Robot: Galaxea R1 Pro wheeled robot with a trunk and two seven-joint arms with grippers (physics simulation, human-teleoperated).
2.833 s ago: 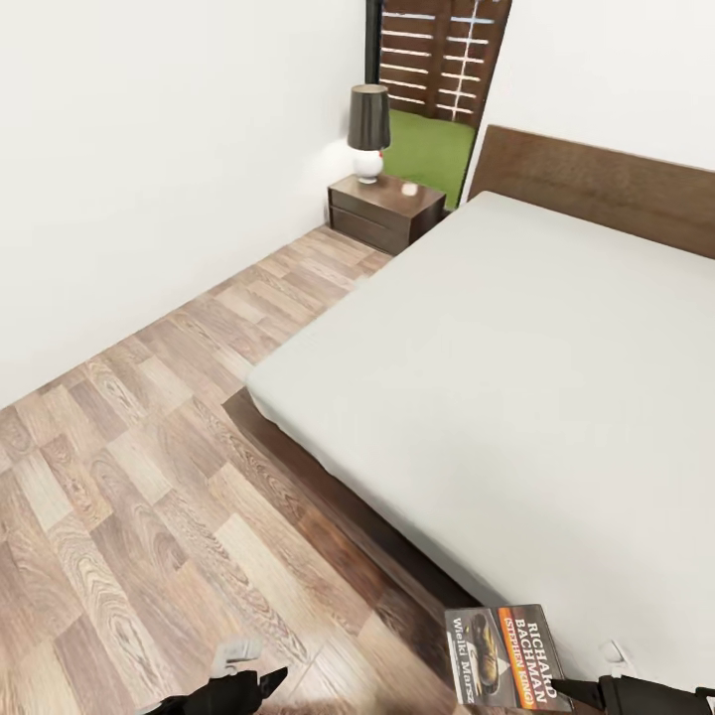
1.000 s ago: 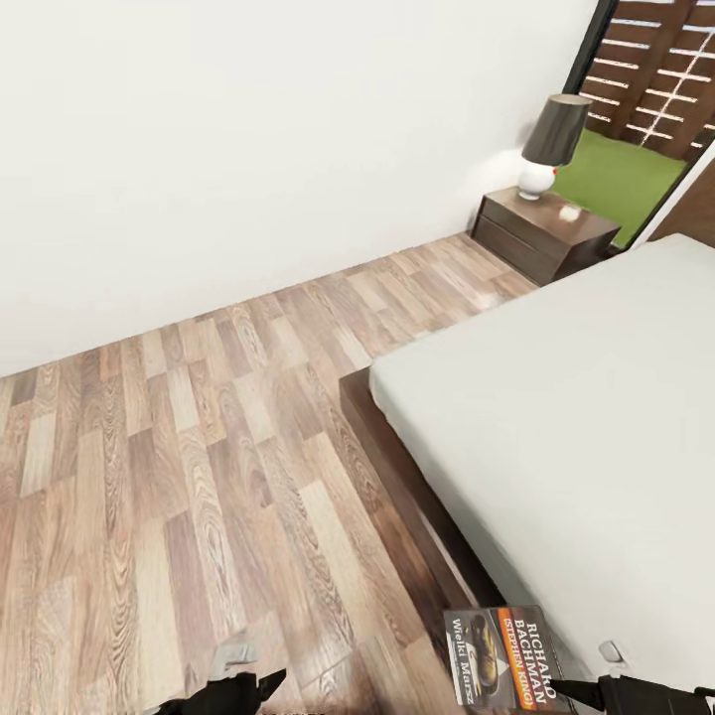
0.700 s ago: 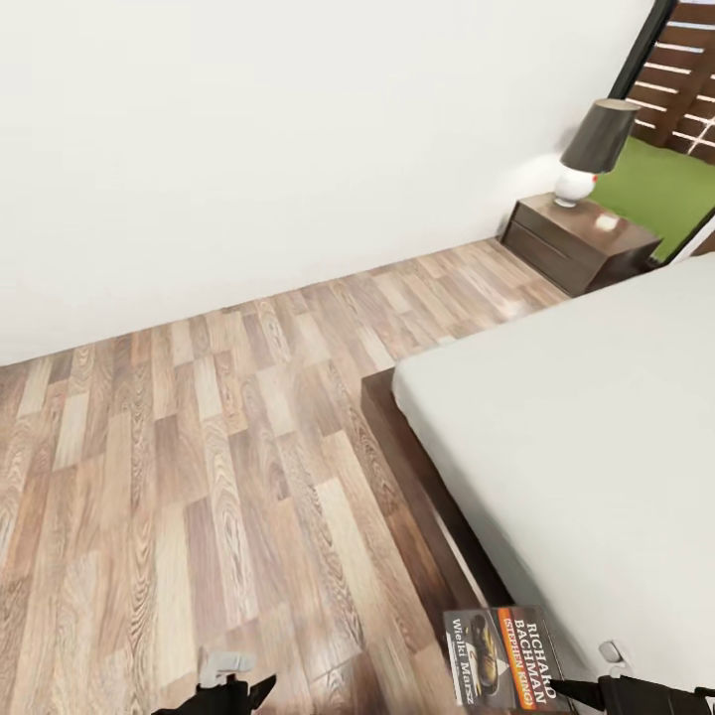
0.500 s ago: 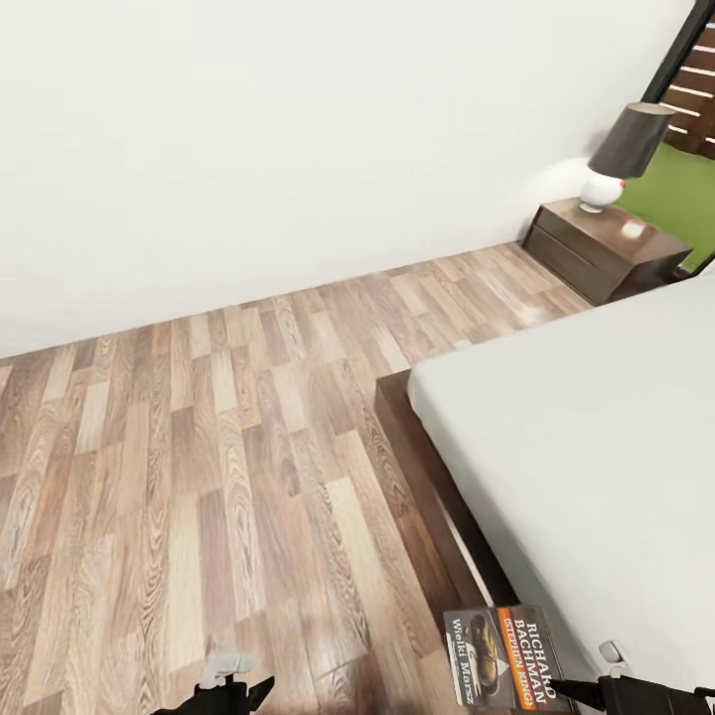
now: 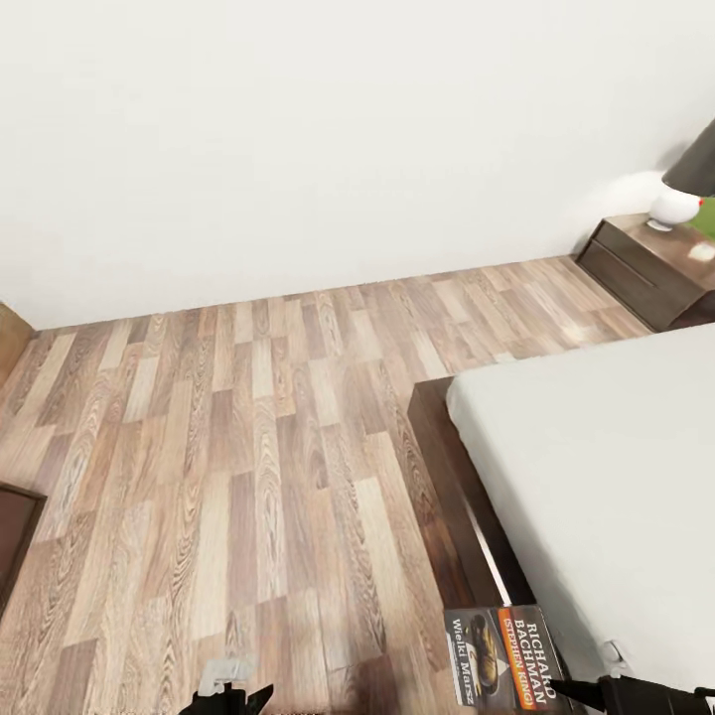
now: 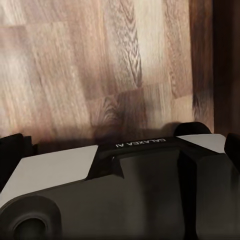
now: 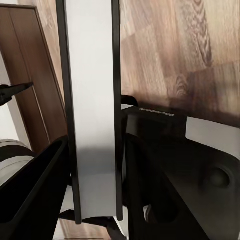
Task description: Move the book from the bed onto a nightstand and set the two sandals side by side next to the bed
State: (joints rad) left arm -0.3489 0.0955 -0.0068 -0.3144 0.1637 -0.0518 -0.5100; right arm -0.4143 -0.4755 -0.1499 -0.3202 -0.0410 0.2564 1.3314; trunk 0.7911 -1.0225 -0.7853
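Right claw (image 7: 95,150) clamped on the book (image 5: 504,657), held edge-on between its fingers, off the bed (image 5: 596,477) and over its foot edge. Left claw (image 5: 238,695) low over the floor (image 5: 248,447); its state cannot be told. Nightstand (image 5: 650,273) beyond the bed, by the wall.

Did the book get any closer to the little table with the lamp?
Cannot tell. The book sits in the same spot, held in the right hand. The nightstand slid right because the camera turned.
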